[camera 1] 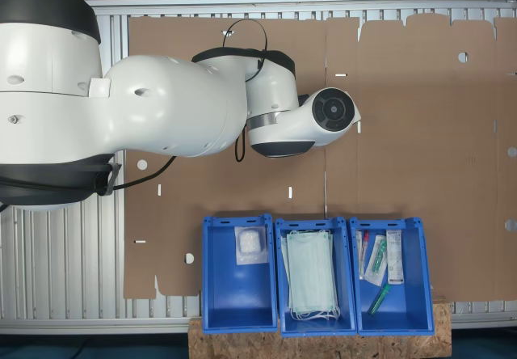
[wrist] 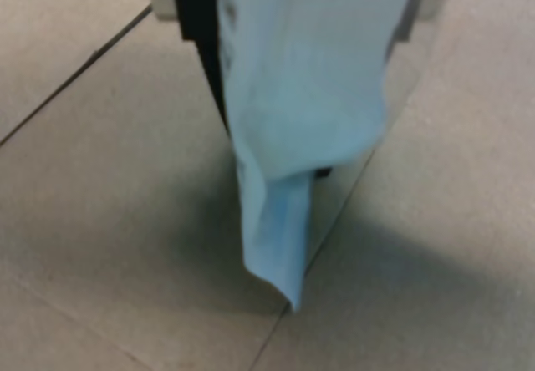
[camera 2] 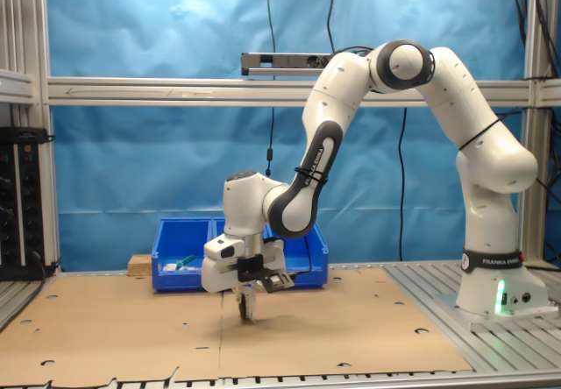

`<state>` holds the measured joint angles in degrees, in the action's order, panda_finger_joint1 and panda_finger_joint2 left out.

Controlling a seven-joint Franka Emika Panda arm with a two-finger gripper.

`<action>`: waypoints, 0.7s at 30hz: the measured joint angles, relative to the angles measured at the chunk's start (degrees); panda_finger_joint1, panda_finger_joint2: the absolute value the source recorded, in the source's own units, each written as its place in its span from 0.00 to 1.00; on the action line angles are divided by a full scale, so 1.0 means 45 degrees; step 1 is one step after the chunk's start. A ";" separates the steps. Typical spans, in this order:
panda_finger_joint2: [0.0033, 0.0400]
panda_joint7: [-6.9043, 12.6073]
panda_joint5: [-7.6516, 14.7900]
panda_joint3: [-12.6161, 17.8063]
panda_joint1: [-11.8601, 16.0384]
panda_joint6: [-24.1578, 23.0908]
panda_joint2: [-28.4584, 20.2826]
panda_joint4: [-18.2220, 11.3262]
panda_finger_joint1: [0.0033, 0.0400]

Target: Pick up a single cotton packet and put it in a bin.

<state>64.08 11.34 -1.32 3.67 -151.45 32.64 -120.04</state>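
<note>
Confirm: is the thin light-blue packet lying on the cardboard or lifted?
Lifted: the thin light-blue packet hangs limp from the gripper, its lower corner above the brown cardboard sheet.

Three bins stand in a row at the lower edge of the cardboard sheet [camera 1: 420,133] in the first exterior view. The bin [camera 1: 212,282] at the first exterior view's left holds a small packet [camera 1: 250,246]; the middle bin [camera 1: 349,286] holds face masks [camera 1: 311,274]; the third bin [camera 1: 418,282] holds syringes [camera 1: 380,298] and tubes. In the second exterior view the gripper [camera 2: 244,312] hangs just above the cardboard, in front of the bins, with the cotton packet [wrist: 301,120] between its fingers.
</note>
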 joint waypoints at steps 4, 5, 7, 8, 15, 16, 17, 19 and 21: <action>0.06 0.0000 0.0000 0.0000 0.0000 0.0000 0.0000 0.0000 0.06; 0.06 0.0000 0.0000 0.0000 0.0000 0.0000 0.0000 0.0000 0.06; 0.06 0.0000 0.0000 0.0000 0.0000 0.0000 0.0000 0.0000 0.06; 0.06 0.0000 0.0000 0.0000 0.0000 0.0000 0.0000 0.0000 0.06; 0.06 0.0000 0.0000 0.0000 0.0000 0.0010 -0.0062 -0.0001 0.06; 0.07 0.0000 0.0000 0.0000 -0.0001 0.0025 -0.0102 -0.0001 0.07; 0.07 0.0000 0.0000 0.0000 -0.0001 0.0052 -0.0154 -0.0001 0.07; 0.07 0.0000 0.0000 0.0000 -0.0005 0.0156 -0.0302 -0.0001 0.07; 0.07 0.0000 0.0000 0.0000 -0.0014 0.0321 -0.0519 -0.0002 0.07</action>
<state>64.08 11.34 -1.32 3.60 -150.01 30.30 -120.05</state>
